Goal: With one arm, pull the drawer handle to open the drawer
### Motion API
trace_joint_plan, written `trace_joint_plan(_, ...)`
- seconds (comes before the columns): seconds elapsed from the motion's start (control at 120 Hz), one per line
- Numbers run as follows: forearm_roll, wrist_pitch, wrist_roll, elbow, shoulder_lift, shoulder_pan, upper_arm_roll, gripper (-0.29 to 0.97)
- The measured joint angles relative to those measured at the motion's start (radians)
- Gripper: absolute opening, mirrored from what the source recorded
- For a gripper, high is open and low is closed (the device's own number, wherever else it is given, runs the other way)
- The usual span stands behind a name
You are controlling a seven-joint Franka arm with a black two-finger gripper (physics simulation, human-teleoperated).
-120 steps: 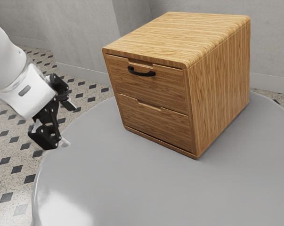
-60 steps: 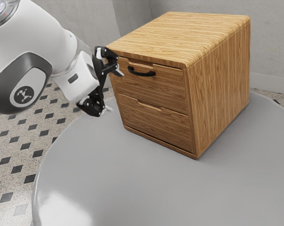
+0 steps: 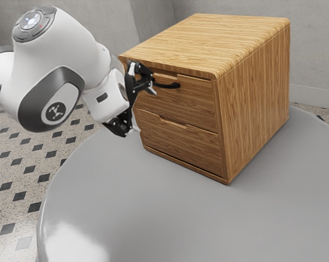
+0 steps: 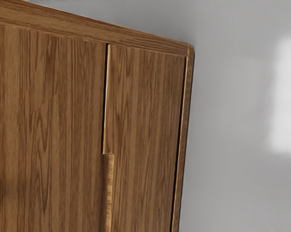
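Now my gripper (image 3: 145,82): right at the handle's end on the exterior view's left; open or shut, I cannot tell.
Handle (image 3: 167,85): one, black, on the top drawer (image 3: 180,103).
Drawers: two, top and bottom drawer (image 3: 178,139); both look shut.
Cabinet (image 3: 251,98): one, on the far part of the table (image 3: 180,218).
Done: I think just the reach.
Left: grab, then pull.

A round grey table (image 3: 197,218) with a smooth, faintly glossy top takes the foreground; a soft pale sheen (image 3: 71,248) lies along its near rim; beneath it the floor (image 3: 17,164) is speckled light terrazzo set with small black diamonds — a regular grid; plain grey walls (image 3: 317,49) rise behind, edged by a pale baseboard (image 3: 314,96).
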Motion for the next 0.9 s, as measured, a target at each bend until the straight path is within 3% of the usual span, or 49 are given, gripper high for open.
trace_joint_plan(0.433,-0.024,0.031,0.053,0.015,0.005,0.02,0.001,0.68)
trace_joint_plan(0.9,-0.037,0.039,0.08,0.083,0.103,0.054,0.0,0.68)
